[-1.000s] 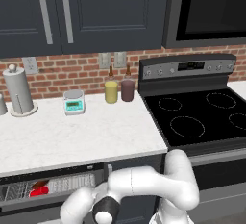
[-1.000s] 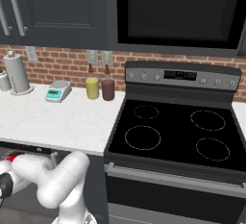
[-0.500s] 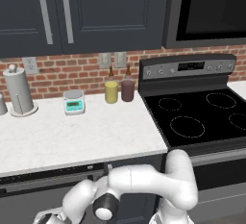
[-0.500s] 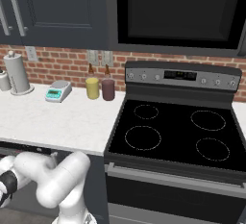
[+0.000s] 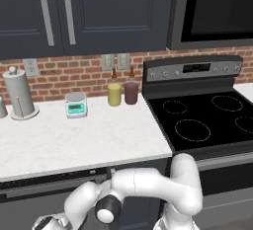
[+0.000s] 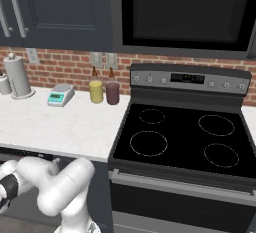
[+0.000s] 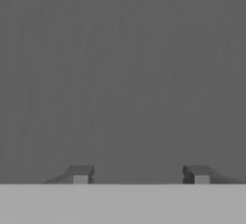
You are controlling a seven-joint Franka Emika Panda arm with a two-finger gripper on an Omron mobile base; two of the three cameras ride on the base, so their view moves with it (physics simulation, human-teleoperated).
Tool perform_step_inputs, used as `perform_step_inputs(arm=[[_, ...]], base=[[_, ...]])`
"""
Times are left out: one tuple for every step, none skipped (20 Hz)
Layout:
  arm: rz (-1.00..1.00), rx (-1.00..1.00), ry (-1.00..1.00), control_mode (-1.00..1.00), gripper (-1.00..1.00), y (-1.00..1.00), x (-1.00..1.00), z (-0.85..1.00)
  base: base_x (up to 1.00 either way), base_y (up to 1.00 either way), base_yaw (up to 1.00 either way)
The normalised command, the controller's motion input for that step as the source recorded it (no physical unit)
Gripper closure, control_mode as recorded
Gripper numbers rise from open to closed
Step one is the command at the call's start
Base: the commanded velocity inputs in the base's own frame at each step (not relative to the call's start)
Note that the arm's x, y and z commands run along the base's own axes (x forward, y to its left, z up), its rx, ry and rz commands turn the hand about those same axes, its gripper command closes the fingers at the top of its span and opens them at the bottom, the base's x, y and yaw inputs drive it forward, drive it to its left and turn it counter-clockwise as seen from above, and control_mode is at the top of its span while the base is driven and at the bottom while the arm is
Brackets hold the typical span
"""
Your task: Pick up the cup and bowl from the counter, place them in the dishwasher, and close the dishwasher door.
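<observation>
The dishwasher door (image 5: 29,202) stands upright under the white counter (image 5: 74,145), its dark charcoal front flush with the cabinets. The cup and the bowl are hidden. My arm bends down from the lower right to the bottom left of the left base view, where the hand (image 5: 47,223) sits low in front of the door. In the hand view my gripper (image 7: 141,175) is open, its fingertips (image 7: 80,175) well apart with nothing between them, facing a flat dark grey panel (image 7: 123,74) at close range.
On the counter stand a paper towel roll (image 5: 19,95), a small kitchen scale (image 5: 75,104), a yellow bottle (image 5: 114,95) and a maroon bottle (image 5: 131,92) along the brick wall. The black stove (image 5: 207,120) lies to the right, with dark upper cabinets (image 5: 99,12) overhead.
The dishwasher door has swung up from partly open, with the rack and a red item showing, to shut. The hand has come up higher and its fingers have narrowed a little.
</observation>
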Motion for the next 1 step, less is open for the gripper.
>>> perform_step_inputs(arm=[[-0.02,0.0,0.0,-1.0,-1.0,0.01,0.0,-0.02]], base=[[0.0,0.0,0.0]])
